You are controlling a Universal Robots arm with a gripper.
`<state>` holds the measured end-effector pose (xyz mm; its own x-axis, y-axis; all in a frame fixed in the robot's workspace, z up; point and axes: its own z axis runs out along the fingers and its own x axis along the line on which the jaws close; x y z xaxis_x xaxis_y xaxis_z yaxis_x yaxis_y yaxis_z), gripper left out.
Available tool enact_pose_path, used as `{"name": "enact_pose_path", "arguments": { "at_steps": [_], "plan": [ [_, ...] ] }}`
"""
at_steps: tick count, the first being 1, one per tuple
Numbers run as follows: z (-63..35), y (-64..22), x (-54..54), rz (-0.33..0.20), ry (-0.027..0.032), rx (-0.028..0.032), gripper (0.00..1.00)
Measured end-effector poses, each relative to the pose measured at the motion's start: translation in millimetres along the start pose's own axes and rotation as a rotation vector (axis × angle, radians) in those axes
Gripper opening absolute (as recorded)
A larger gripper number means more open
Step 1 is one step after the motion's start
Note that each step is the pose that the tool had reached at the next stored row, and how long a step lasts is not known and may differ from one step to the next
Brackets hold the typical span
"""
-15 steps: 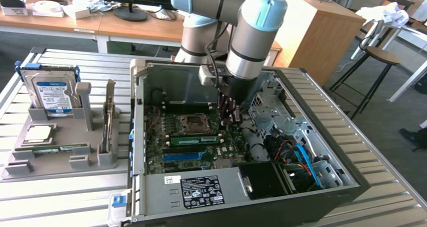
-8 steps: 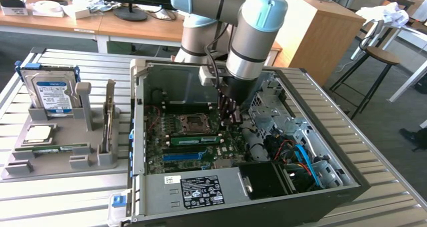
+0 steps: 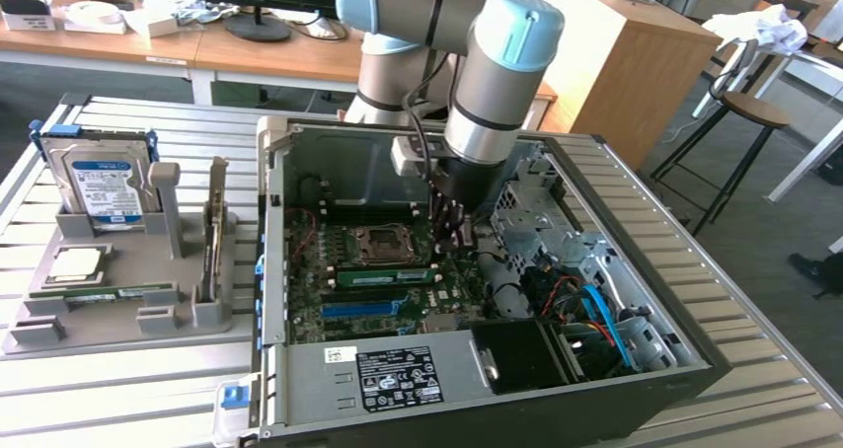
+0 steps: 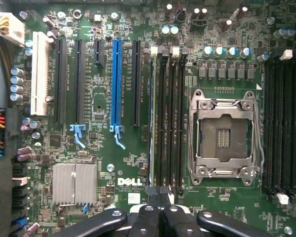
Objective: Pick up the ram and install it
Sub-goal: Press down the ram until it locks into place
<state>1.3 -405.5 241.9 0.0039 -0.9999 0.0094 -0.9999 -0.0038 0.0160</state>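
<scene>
- gripper is down inside the open PC case, over the motherboard; one arm, so no choice of hand.
- jaws: closed right up, tips together, nothing seen clamped between them.
- the ram is a green stick standing on edge in a memory slot, between the CPU socket on its far side and the blue slot strip on its near side.
- key relation: the ram's long axis runs across the exterior view, left to right, parallel to the blue slot strip. The gripper sits at the ram's end on the exterior view's right, not over its middle.
- wrist view: the ram shows edge-on as a thin line in the slot furthest from the CPU socket in that bank. Its line runs straight towards the closed gripper, so the tips are in line with the stick and at one end of it.
- contact: the tips look on or just above that end of the ram; cannot tell if they touch.
- seating: judged in the slot, but cannot tell whether the end latches have closed or the stick is fully down.
- grey parts holder lies outside the case on the exterior view's left, well apart from the gripper. It carries a hard drive, an upright expansion card, and a second thin green strip lying flat, possibly another stick, too small to be sure.
</scene>
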Motion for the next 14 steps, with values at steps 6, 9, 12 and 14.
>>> {"name": "enact_pose_path", "arguments": {
  "at_steps": [6, 9, 12, 14],
  "plan": [
    [6.8, -0.1, -0.1, 0.0, -0.0001, 0.0, 0.1],
    [6.8, -0.1, 0.0, 0.0, 0.0002, 0.0, 0.1],
    [8.7, -0.2, -0.2, 0.0, -0.0005, 0.0001, 0.1],
    [11.0, -0.2, -0.1, 0.0, -0.0003, 0.0001, 0.1]
  ]
}}
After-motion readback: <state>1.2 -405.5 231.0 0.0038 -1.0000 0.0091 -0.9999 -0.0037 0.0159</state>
